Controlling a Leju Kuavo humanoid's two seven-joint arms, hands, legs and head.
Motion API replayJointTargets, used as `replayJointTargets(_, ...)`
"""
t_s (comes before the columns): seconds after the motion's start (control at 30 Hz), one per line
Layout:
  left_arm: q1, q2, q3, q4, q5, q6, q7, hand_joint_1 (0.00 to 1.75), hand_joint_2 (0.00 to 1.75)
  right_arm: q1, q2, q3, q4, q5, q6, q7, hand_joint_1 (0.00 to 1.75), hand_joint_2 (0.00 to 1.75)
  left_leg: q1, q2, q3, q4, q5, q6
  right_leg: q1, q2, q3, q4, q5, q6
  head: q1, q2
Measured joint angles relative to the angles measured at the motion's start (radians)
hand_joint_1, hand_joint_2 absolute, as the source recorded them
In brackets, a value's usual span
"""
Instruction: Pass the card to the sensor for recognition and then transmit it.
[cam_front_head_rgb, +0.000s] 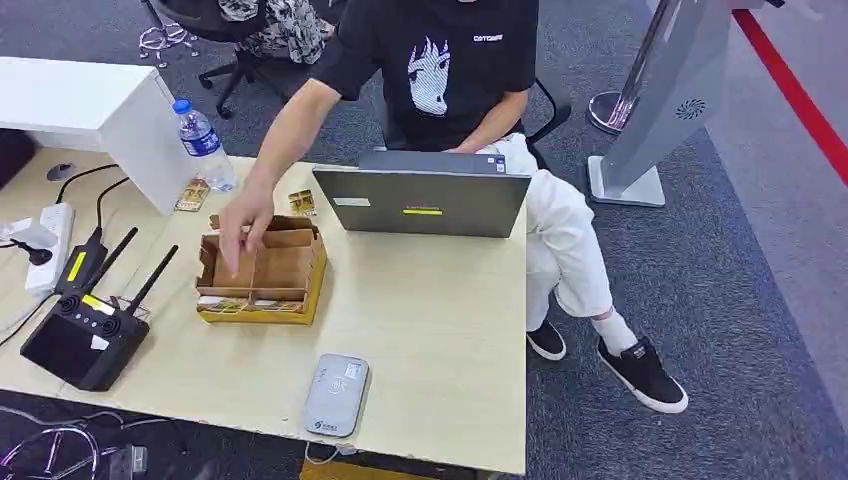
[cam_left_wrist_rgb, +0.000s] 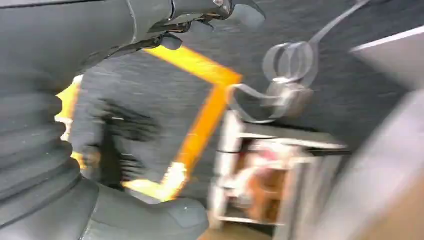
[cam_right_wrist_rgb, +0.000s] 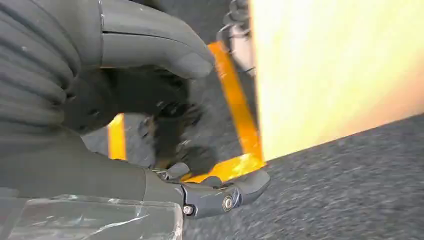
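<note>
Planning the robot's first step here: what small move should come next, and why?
Probably raise the left hand toward the table. A person's hand is reaching into the cardboard box, and both the left hand and right hand hang over the floor holding nothing. The sensor lies free at the table's near edge.

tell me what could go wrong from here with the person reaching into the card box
The person's hand is inside the cardboard box, so a robot hand reaching there now could hit it. The grey sensor lies near the table's near edge and could be nudged off. Both wrist views are blurred, so the hands' own state is hard to confirm.
</note>
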Motion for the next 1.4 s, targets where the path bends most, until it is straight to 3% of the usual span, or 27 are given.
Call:
replayJointTargets(0.07, -0.021, -0.032, 0.074, -0.116, 0.034, -0.018, -0.040, 0.00, 1.75, -0.016, 0.013, -0.044, 0.000, -0.031, 0.033, -0.028, 0.00, 1.75, 0.000, 0.000, 0.000, 0.000, 0.000, 0.000, 0.000, 0.000, 0.000, 0.000, 0.000, 0.000, 0.000, 0.000)
replayJointTargets(0.1, -0.012, -0.070, 0.082, -0.259, 0.077, 0.011, -0.086, 0.00, 1.75, -0.025, 0.028, -0.089, 0.000, -0.043, 0.054, -0.055, 0.00, 1.75, 0.000, 0.000, 0.000, 0.000, 0.000, 0.000, 0.000, 0.000, 0.000, 0.000, 0.000, 0.000, 0.000, 0.000)
replayJointTargets(0.17, -0.008, -0.087, 0.082, -0.322, 0.095, 0.027, -0.106, 0.00, 1.75, -0.029, 0.034, -0.107, -0.002, -0.045, 0.062, -0.065, 0.00, 1.75, 0.000, 0.000, 0.000, 0.000, 0.000, 0.000, 0.000, 0.000, 0.000, 0.000, 0.000, 0.000, 0.000, 0.000)
replayJointTargets(0.2, -0.004, -0.095, 0.083, -0.354, 0.103, 0.038, -0.115, 0.00, 0.00, -0.031, 0.035, -0.117, -0.002, -0.046, 0.068, -0.070, 0.00, 1.75, 0.000, 0.000, 0.000, 0.000, 0.000, 0.000, 0.000, 0.000, 0.000, 0.000, 0.000, 0.000, 0.000, 0.000)
replayJointTargets(0.5, 0.031, -0.163, 0.083, -0.657, 0.145, 0.119, -0.193, 0.00, 0.00, -0.046, 0.063, -0.195, -0.016, -0.040, 0.090, -0.111, 0.00, 1.75, 0.000, -0.003, -0.002, 0.000, 0.001, 0.001, 0.000, -0.004, 0.000, 0.000, 0.000, 0.000, 0.001, 0.000)
replayJointTargets(0.53, 0.035, -0.171, 0.083, -0.693, 0.145, 0.128, -0.201, 0.00, 1.75, -0.048, 0.066, -0.206, -0.016, -0.038, 0.092, -0.116, 0.00, 1.75, 0.000, -0.003, -0.002, 0.000, 0.001, 0.001, 0.000, -0.004, 0.000, 0.000, 0.000, 0.000, 0.001, 0.000)
replayJointTargets(0.7, 0.046, -0.204, 0.070, -0.859, 0.120, 0.174, -0.233, 0.00, 1.75, -0.057, 0.078, -0.249, -0.021, -0.020, 0.102, -0.135, 0.00, 1.75, 0.000, -0.003, -0.002, 0.000, 0.002, 0.001, 0.000, -0.004, 0.000, 0.000, 0.000, 0.000, 0.001, 0.000)
replayJointTargets(1.0, 0.054, -0.233, -0.061, -1.066, -0.089, 0.245, -0.266, 0.00, 1.75, -0.076, 0.096, -0.321, -0.024, 0.016, 0.122, -0.165, 0.00, 1.75, 0.000, -0.003, -0.001, 0.000, 0.001, 0.001, 0.000, -0.003, 0.000, 0.000, 0.000, 0.000, 0.001, 0.000)
replayJointTargets(1.4, -0.038, -0.152, -0.303, -1.101, -0.445, 0.297, -0.211, 0.00, 1.75, -0.110, 0.107, -0.386, -0.019, 0.055, 0.145, -0.183, 0.00, 1.75, 0.000, -0.002, -0.001, 0.001, 0.002, 0.001, 0.000, -0.002, 0.000, 0.000, 0.001, -0.001, 0.001, 0.000)
